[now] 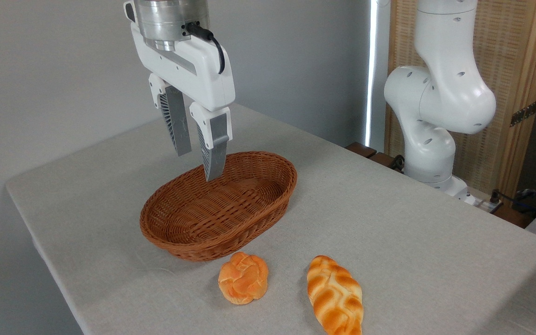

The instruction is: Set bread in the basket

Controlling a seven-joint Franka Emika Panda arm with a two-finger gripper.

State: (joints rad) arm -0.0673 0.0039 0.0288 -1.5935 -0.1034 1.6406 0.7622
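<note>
The bread (243, 278), a small round knotted golden-orange bun, lies on the grey tablecloth just in front of the basket. The basket (249, 207), an oval reddish-brown wicker one, stands empty in the middle of the table. My gripper (199, 163) hangs above the basket's far rim, pointing down, open, with nothing between its fingers. It is well above and behind the bun.
A longer braided loaf (336, 294) lies to the right of the bun near the front edge. The arm's white base (435, 121) rises at the table's far right. The table edge (40, 232) runs down the left side.
</note>
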